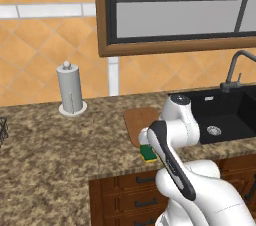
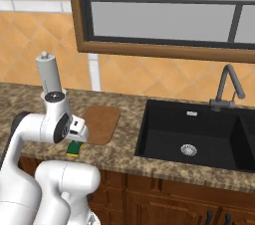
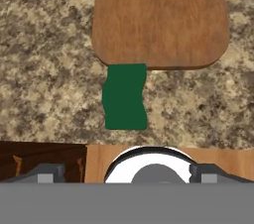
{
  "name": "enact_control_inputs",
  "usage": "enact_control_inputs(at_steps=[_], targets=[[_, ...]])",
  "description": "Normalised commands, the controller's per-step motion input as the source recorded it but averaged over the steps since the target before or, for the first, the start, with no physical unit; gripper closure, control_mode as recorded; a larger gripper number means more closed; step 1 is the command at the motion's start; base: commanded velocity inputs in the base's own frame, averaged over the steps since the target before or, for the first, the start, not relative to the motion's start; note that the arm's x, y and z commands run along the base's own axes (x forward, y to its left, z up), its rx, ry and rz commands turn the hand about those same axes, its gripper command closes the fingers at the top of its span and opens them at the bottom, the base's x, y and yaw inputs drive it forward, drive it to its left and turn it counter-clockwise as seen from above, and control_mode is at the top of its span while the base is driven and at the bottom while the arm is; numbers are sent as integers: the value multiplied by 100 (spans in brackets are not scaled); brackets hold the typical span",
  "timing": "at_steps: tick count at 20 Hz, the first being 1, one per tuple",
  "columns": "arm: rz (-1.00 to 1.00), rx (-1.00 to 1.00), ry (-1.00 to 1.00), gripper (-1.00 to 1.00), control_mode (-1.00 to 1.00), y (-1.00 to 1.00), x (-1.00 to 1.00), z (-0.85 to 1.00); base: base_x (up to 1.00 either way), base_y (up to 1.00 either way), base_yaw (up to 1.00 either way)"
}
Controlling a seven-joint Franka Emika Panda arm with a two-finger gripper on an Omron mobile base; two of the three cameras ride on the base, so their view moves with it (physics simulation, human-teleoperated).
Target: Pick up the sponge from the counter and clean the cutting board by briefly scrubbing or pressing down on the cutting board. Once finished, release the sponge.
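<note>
Speckled brown-and-beige granite bench along an orange-tiled wall, wood-framed window above. Dark wooden drawers with black handles under the front edge. Black sink basin set into the bench, dark grey faucet behind it. Paper towel roll upright on a round holder, back by the wall, well apart from the rest. Corner of a dark wire rack at the far left edge of the left base view.

Cutting board flat on the bench, reddish-brown wood, rounded corners, between towel roll and sink. Sponge on the bench just at the board's near edge, green face up with wavy long sides; far end meeting or barely under the board's edge near one corner, cannot tell which. Yellow layer visible beneath the green in both base views. Sponge close to the bench's front edge, not on the board.

Hand directly above sponge and front edge, pointing down, spread wide, nothing between the fingers. No contact with the sponge. Arm's wrist and hand block part of board and sponge in both base views.
</note>
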Motion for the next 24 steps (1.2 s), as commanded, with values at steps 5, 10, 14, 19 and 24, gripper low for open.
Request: enact_control_inputs(at_steps=[5,10,14,19,24], targets=[[0,-1,3,-100,-100,12,6,-23,0,0,0],[0,0,2,-100,-100,0,9,-20,0,0,0],[0,-4,2,-100,-100,0,17,-23,0,0,0],[0,0,4,-100,-100,0,20,-20,0,0,0],[0,0,2,-100,-100,0,11,-24,0,0,0]])
